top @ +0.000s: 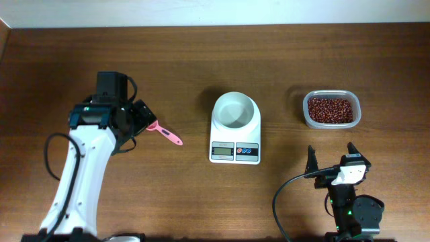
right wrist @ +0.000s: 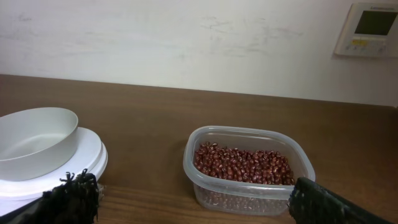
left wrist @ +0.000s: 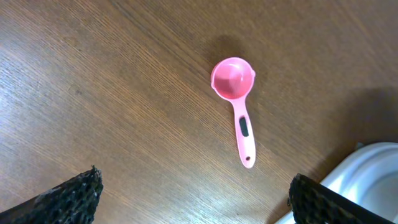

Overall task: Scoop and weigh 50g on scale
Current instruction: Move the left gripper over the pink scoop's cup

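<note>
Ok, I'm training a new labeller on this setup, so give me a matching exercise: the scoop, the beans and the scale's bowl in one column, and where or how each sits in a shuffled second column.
Things:
1. pink scoop
2. beans
3. white bowl

Places or states:
A. empty, sitting on the scale
B. inside the clear tub
C. lying on the table, on the left arm's side of the scale

Pairs: 1-C, 2-B, 3-A
</note>
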{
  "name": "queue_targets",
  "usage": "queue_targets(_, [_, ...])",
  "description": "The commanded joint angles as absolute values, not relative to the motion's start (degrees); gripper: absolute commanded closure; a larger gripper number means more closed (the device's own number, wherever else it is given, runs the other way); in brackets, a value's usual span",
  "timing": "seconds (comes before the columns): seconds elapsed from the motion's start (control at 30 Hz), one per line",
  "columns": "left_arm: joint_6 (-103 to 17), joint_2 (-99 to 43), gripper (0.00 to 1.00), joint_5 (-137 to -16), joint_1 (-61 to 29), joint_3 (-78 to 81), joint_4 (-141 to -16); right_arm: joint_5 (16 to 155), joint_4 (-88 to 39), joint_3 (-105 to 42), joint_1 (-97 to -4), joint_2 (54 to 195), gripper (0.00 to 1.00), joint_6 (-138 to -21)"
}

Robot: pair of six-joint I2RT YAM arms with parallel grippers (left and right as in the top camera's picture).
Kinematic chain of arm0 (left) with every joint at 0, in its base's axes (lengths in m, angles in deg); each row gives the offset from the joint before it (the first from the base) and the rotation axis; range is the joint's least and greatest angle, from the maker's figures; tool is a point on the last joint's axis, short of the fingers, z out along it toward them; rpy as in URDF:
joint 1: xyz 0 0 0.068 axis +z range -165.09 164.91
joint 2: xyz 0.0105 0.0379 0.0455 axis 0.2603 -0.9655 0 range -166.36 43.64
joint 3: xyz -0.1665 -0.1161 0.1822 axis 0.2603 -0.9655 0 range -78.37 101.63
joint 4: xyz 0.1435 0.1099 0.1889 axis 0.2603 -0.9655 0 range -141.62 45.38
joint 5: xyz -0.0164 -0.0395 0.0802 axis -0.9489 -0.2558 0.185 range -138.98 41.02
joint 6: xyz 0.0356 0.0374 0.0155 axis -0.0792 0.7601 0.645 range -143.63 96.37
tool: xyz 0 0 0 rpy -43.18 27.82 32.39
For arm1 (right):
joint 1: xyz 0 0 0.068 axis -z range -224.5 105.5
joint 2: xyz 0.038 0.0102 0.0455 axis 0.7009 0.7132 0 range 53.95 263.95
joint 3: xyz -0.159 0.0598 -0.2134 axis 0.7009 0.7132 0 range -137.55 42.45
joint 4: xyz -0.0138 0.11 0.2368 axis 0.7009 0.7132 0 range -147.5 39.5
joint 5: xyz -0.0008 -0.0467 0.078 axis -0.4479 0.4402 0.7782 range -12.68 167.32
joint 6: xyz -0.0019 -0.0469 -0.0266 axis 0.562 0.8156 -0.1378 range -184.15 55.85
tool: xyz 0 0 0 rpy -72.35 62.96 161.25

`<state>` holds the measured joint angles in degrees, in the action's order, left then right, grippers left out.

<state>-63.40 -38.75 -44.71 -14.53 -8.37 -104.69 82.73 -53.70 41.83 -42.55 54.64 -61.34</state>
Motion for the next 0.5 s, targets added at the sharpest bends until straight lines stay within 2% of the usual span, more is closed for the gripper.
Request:
queue_targets(0.0, [-63.97,-42.96,0.01,-45.17,-14.18,-7.39,-103.84,82.45,-53.44,42.11,-42.22,54.16,0.01,-61.36])
queue_targets(0.47, [-63.97,-46.79,0.01,-45.06,-14.18,-7.41,-98.35,82.45,-53.44,42.11,-42.22,54.16,0.01,-61.36])
